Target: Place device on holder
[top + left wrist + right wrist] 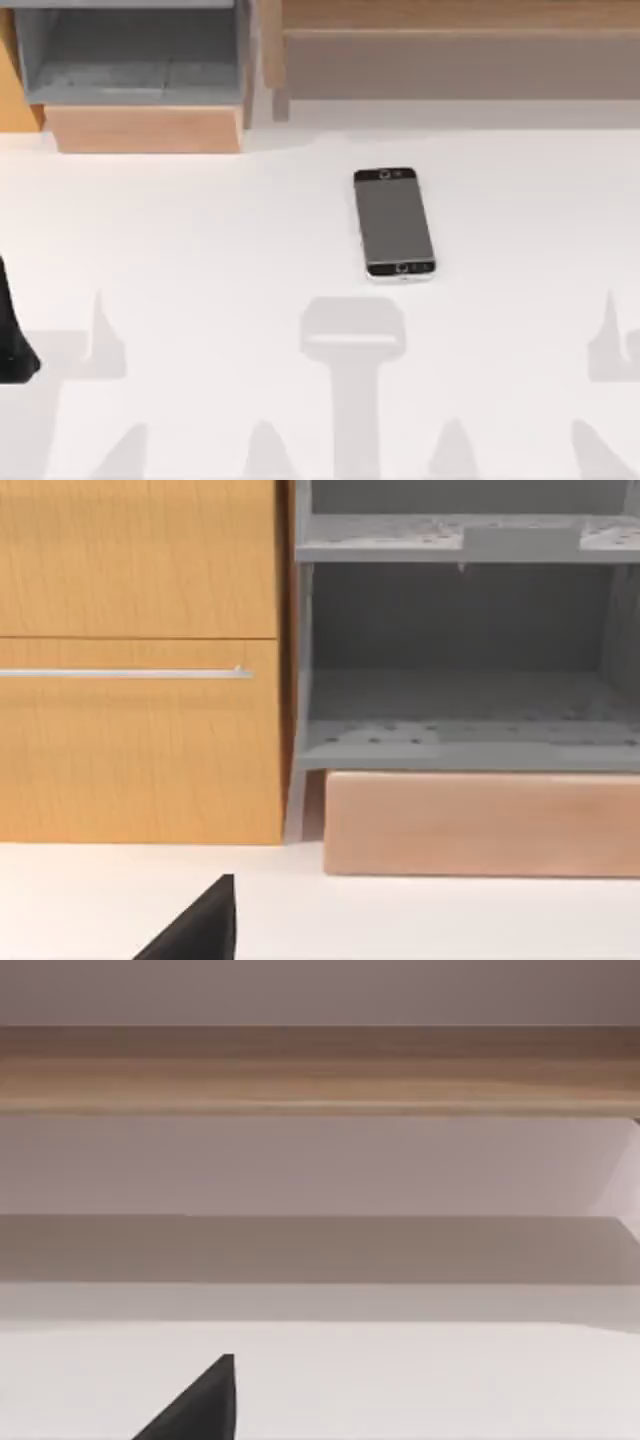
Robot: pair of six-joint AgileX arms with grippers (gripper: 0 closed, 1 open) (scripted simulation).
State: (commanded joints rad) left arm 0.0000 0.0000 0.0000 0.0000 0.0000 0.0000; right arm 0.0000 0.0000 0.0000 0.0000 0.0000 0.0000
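Observation:
The device [394, 222], a slim smartphone with a dark grey screen and black bezels, lies flat on the white table [200, 250], a little right of centre, its long side running front to back. The holder is out of view. A black part of my left arm [12, 335] juts in at the table's left edge, far from the device. A black tip of my left gripper [200, 930] pokes into the left wrist view, and a like tip of my right gripper [200, 1408] into the right wrist view. Nothing is held.
A grey open shelf unit [130, 55] on a pale wooden base [145, 128] stands at the back left, beside an orange wooden cabinet with a drawer [140, 660]. A long wooden ledge [460, 40] runs along the back right. Grey shadows fall across the table's front.

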